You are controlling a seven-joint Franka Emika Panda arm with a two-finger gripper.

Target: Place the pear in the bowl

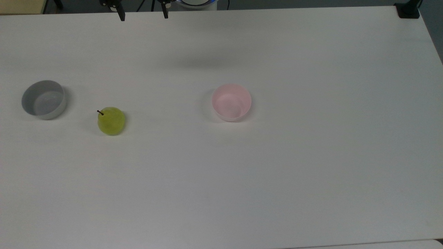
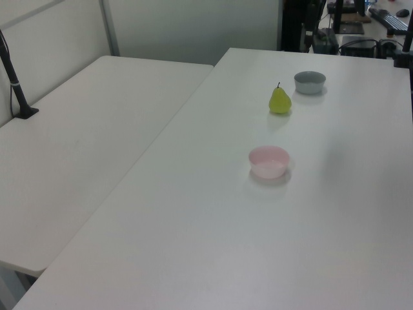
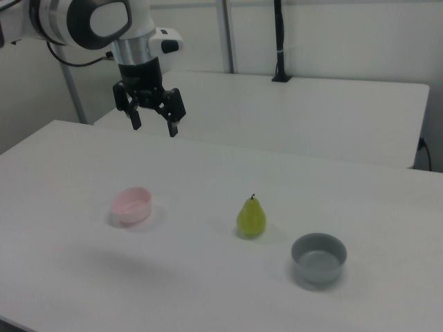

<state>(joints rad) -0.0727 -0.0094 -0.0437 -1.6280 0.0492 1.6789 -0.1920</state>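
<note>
The yellow-green pear (image 1: 111, 120) stands upright on the white table (image 1: 277, 173), its dark stem up; it also shows as the pear (image 2: 280, 101) and the pear (image 3: 251, 217). The pale pink bowl (image 1: 231, 102) sits empty near the table's middle, to the top view's right of the pear, also the bowl (image 2: 269, 161) and the bowl (image 3: 132, 205). My gripper (image 3: 154, 127) hangs open high above the table, well above and in front of the pink bowl in the right view. Its two black fingertips (image 1: 121, 16) poke in at the top view's upper edge.
An empty grey bowl (image 1: 44, 99) stands at the top view's left of the pear, also the grey bowl (image 3: 318, 256). A second white table (image 2: 77, 142) adjoins in the left view. A black clamp post (image 1: 408, 9) stands at the top view's far right corner.
</note>
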